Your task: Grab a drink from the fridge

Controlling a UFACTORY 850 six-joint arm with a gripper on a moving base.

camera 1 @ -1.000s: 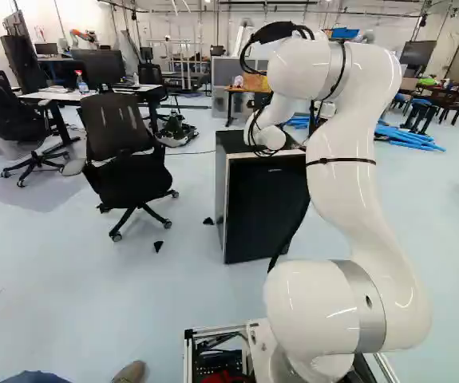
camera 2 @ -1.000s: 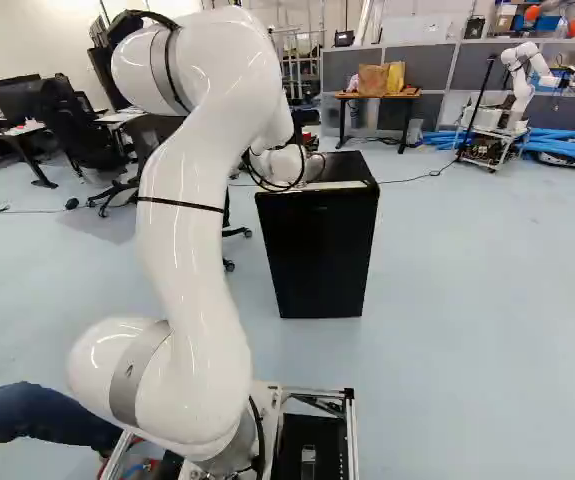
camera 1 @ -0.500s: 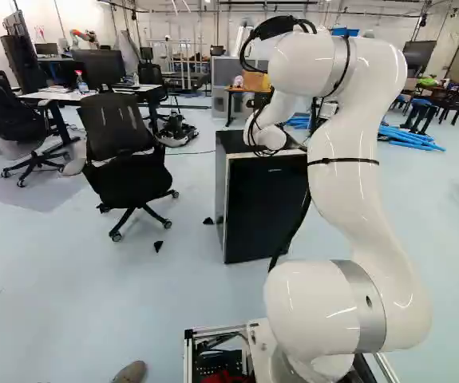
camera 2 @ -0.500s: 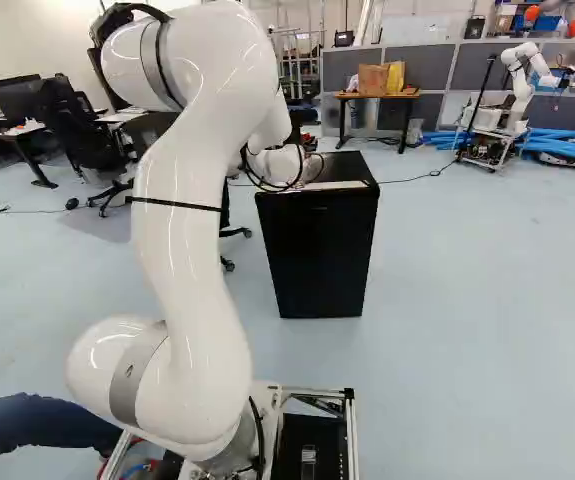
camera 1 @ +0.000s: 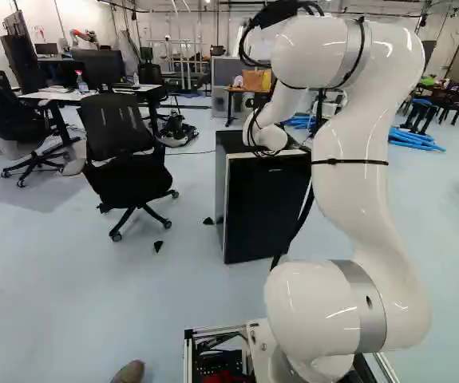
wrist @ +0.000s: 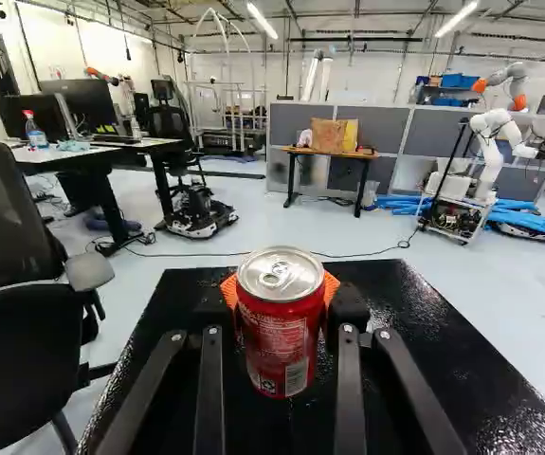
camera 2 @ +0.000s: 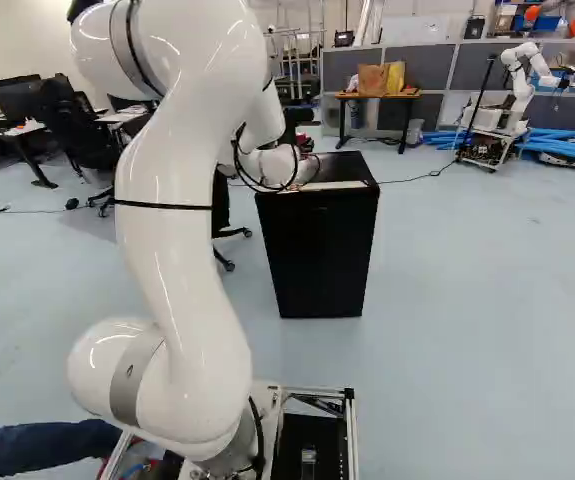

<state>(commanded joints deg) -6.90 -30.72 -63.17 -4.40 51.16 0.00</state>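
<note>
A red drink can (wrist: 278, 332) stands upright in the grip of the tool (wrist: 280, 301), over the top of the black fridge (camera 2: 319, 250); I cannot tell whether can and fridge touch. The white arm (camera 1: 357, 167) reaches to the fridge. Beside it is a black chair (camera 1: 125, 159); well beyond, a cardboard box (wrist: 328, 136).

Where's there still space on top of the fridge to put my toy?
The fridge top looks bare on the side away from the office chair, between the gripper and the edge. Toward the chair there's only a thin strip. The middle is crowded: the gripper holds a red soda can there.
</note>
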